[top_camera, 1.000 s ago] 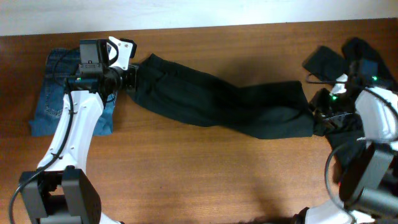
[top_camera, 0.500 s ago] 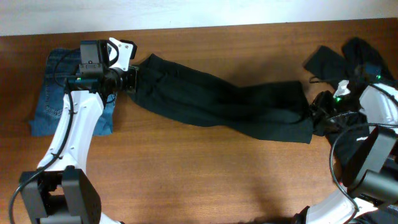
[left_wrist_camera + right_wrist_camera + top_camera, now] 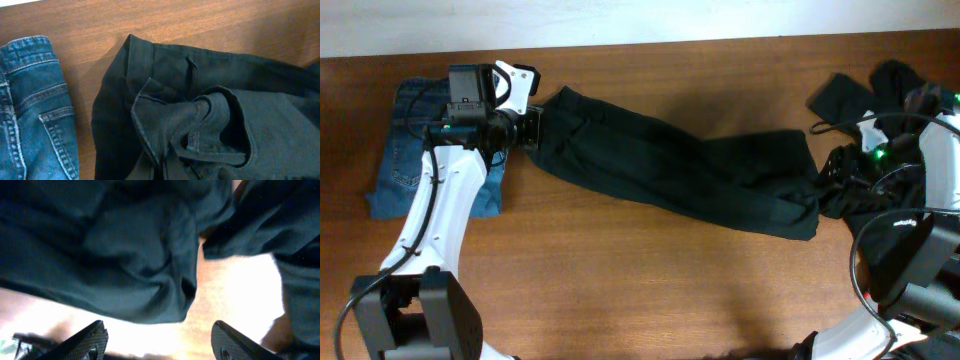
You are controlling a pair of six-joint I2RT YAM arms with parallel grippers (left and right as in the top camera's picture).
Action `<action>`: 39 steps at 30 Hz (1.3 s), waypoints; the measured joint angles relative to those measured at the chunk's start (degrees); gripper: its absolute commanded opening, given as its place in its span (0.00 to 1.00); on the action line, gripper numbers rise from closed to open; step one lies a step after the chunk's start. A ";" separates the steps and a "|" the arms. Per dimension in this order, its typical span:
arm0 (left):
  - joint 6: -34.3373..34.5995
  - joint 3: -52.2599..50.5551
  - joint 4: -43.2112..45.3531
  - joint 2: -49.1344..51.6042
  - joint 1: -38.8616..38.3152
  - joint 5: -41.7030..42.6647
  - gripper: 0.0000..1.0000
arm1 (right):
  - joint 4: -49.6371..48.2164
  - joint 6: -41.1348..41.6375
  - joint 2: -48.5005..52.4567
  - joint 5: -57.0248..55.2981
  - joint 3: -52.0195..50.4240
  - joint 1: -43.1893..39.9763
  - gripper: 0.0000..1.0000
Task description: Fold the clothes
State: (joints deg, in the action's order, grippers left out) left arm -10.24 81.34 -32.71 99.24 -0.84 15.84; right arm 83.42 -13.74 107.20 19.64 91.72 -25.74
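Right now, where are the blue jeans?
In the overhead view, the jeans lie at the table's left end, partly under the left arm, with the black trousers just to their right.

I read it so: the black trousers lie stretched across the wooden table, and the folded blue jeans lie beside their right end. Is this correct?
Not quite. The blue jeans lie beside the left end of the black trousers, not the right end, as the overhead view shows. The trousers do lie stretched across the wooden table.
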 measured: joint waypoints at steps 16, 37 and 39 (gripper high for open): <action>0.00 0.00 -0.02 0.00 0.00 0.00 0.02 | -14.82 -1.07 0.00 0.22 -19.76 2.62 0.04; 0.04 0.00 2.99 0.00 0.00 -0.20 0.01 | -3.41 3.41 0.00 2.75 5.18 5.81 0.04; 0.04 0.00 4.79 0.00 0.00 -0.20 0.01 | -5.51 4.68 0.00 2.58 5.60 5.35 0.04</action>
State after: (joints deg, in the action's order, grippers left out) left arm -10.20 81.34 -27.92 99.24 -0.84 15.64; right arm 77.91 -9.06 107.20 22.22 97.32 -20.38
